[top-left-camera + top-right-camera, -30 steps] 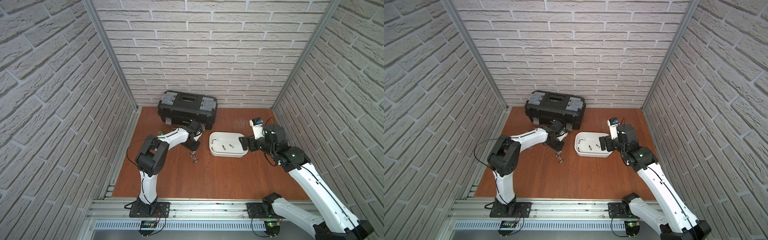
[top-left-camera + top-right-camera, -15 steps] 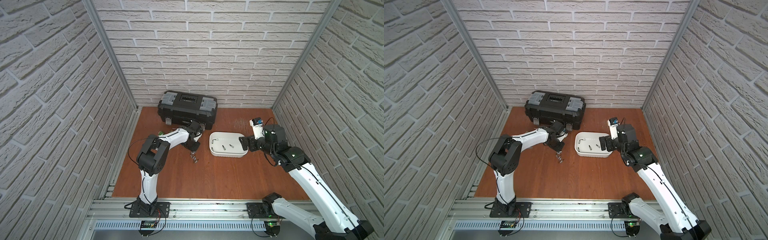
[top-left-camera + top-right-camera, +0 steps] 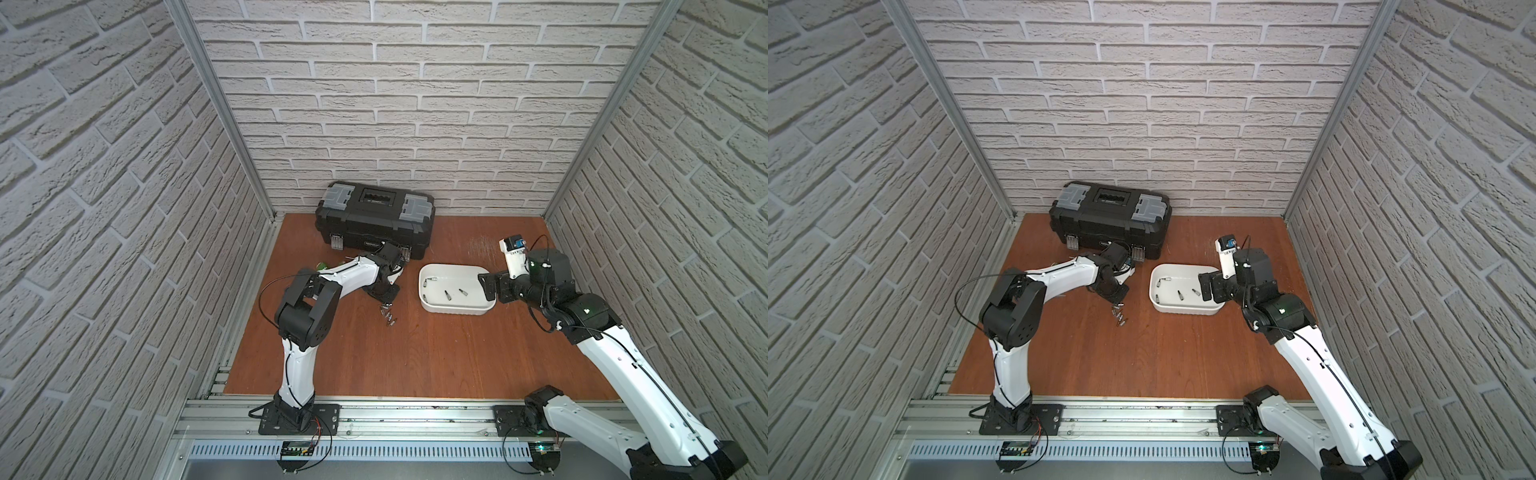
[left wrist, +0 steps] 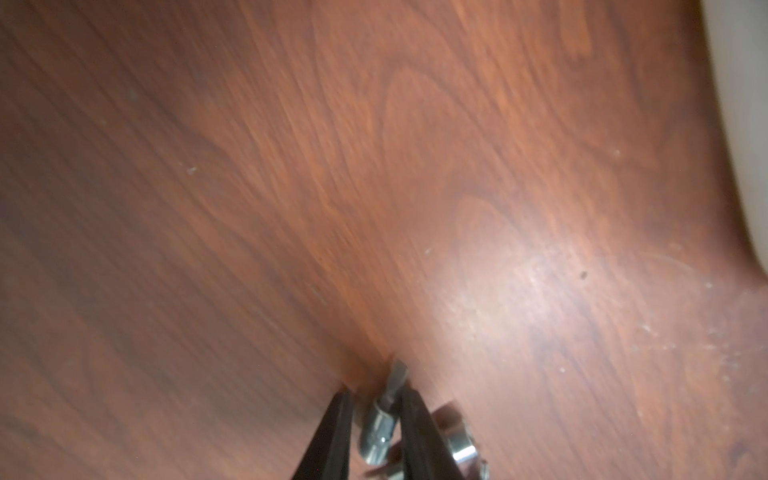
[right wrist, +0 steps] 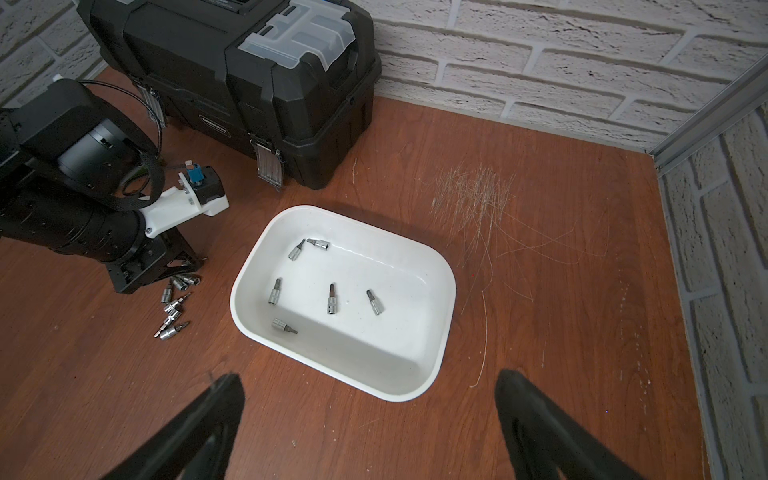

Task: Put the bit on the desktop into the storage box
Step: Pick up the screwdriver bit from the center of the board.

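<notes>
Supervisor: Progress on the task?

Operator: Partly done, as I judge it. In the right wrist view, six bits (image 5: 331, 299) lie scattered on the floor of the storage box (image 5: 395, 353) at centre frame. A small heap of loose bits (image 5: 173, 305) lies on the desktop (image 5: 540, 332) at left of frame, near the box but apart from it. I cannot count the heap exactly.

Supervisor: Grippers?

Operator: My left gripper (image 4: 376, 392) sits low at the heap, at the lower centre of the left wrist view. Its jaws stand close together with one bit (image 4: 380, 415) between them. One jaw touches it, but I cannot tell whether the pair truly pinches it. My right gripper (image 5: 370, 380) is spread wide at the lower edge of its frame and holds nothing. The toolbox (image 5: 249, 83), upper left, plays no part.

Supervisor: What is left?

Operator: By my reading, I secure this bit, carry it to the box, and then repeat for each bit in the heap.
</notes>
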Motion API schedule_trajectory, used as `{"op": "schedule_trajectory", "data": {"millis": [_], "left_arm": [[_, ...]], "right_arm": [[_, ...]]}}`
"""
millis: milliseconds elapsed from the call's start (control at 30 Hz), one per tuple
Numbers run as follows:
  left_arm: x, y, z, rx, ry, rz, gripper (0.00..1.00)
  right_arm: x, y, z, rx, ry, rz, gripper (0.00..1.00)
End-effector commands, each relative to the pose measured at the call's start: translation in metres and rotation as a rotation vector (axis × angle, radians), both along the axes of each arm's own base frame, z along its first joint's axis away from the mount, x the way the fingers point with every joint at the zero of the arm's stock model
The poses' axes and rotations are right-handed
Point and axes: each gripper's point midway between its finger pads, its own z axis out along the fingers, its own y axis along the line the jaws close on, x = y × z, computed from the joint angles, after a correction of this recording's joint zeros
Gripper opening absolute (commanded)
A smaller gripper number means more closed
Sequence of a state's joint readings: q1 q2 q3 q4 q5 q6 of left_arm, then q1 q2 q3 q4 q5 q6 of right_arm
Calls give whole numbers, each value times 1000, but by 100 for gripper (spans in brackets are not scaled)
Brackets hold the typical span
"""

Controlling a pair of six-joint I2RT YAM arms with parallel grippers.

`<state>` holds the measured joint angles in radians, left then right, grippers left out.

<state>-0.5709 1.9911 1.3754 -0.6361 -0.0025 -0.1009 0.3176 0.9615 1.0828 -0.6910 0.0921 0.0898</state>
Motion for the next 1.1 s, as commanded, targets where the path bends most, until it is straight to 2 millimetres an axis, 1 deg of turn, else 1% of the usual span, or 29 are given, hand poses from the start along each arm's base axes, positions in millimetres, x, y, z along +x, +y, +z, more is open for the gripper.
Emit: {"op": "schedule_trajectory", "data": {"millis": [0,200,533,700,767,867,1067], "left_arm": [[0,6,-9,29,21,-1,22],[0,6,-14,35,28,1,19],[3,10,-24,73,37,8,19],[1,8,-24,66,41,7,12],[1,7,-21,60,36,6,11],[2,5,-11,44,17,7,10],[6,-4,20,-18,-41,13,10]], "right_arm": [[6,0,12,9,-47,-8,99],[6,-1,12,7,-49,-9,99],[6,-2,13,4,-51,-11,99],[4,-3,12,0,-50,-18,99],[3,-5,13,1,-55,-24,99],[2,-7,14,2,-60,-33,99],[-1,-10,18,3,-79,-47,99]]}}
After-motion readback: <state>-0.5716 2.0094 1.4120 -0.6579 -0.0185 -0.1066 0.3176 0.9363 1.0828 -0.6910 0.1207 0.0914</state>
